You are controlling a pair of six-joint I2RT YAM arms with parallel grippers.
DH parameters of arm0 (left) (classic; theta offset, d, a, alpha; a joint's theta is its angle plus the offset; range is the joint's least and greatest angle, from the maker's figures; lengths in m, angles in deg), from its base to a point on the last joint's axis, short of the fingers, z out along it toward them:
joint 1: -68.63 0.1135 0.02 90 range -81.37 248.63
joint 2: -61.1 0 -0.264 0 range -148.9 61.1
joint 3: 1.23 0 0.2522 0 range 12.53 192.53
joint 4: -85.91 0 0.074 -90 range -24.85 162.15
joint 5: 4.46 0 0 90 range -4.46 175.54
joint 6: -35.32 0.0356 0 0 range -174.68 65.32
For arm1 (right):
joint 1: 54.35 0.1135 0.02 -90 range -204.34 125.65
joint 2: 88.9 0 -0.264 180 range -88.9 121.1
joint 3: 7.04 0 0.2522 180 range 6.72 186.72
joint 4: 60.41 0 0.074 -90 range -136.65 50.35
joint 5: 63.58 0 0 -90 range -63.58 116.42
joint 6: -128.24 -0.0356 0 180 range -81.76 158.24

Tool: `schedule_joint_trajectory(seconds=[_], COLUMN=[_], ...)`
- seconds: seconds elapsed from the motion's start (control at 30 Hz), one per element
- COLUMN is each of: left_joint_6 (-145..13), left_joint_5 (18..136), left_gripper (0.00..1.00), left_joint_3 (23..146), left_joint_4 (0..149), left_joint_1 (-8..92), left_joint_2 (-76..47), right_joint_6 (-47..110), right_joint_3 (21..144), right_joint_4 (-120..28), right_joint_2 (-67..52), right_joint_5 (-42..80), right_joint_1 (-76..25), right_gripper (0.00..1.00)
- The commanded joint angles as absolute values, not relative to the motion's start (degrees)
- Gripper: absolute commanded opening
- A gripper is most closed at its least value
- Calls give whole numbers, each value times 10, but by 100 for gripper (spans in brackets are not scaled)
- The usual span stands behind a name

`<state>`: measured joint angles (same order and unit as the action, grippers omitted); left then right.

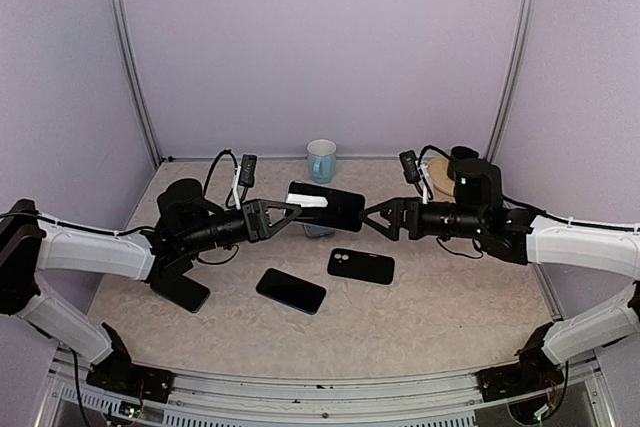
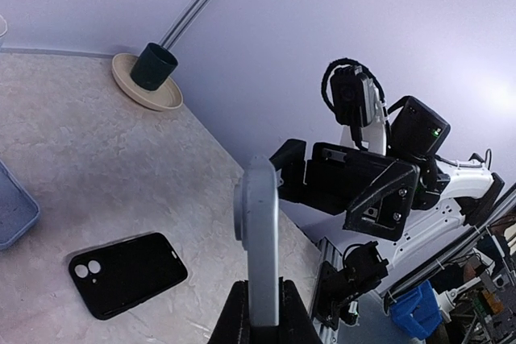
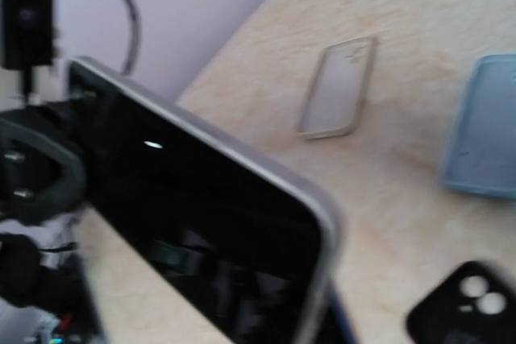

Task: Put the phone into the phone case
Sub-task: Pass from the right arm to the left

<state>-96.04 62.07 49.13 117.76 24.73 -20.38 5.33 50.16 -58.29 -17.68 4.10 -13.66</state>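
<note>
My left gripper is shut on the phone, holding it in the air above the table's middle. In the left wrist view the phone stands edge-on, grey, pinched between my fingers. My right gripper is open, its tips right at the phone's free end. The phone's black screen takes up the left and middle of the right wrist view and hides that gripper's fingers. A black phone case with camera cutouts lies flat on the table below; it also shows as the black case and black case.
A light blue case and a clear case lie under and behind the held phone. A second dark phone lies front centre. A blue mug stands at the back. A plate with a dark cup sits back right.
</note>
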Motion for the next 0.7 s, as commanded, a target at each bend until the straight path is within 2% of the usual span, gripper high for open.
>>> schedule_joint_trajectory(seconds=[0.0,0.67], left_joint_6=[-982,-1050], left_joint_5=[602,578], left_gripper=[0,0], left_joint_3=[514,534], left_joint_4=[1265,1370], left_joint_1=[242,220], left_joint_2=[-218,-301], right_joint_6=[-10,-71], right_joint_3=[507,490], right_joint_4=[-644,-732], right_joint_2=[-166,-125], right_joint_5=[-17,-81], right_joint_1=[-142,-142], right_gripper=[100,99])
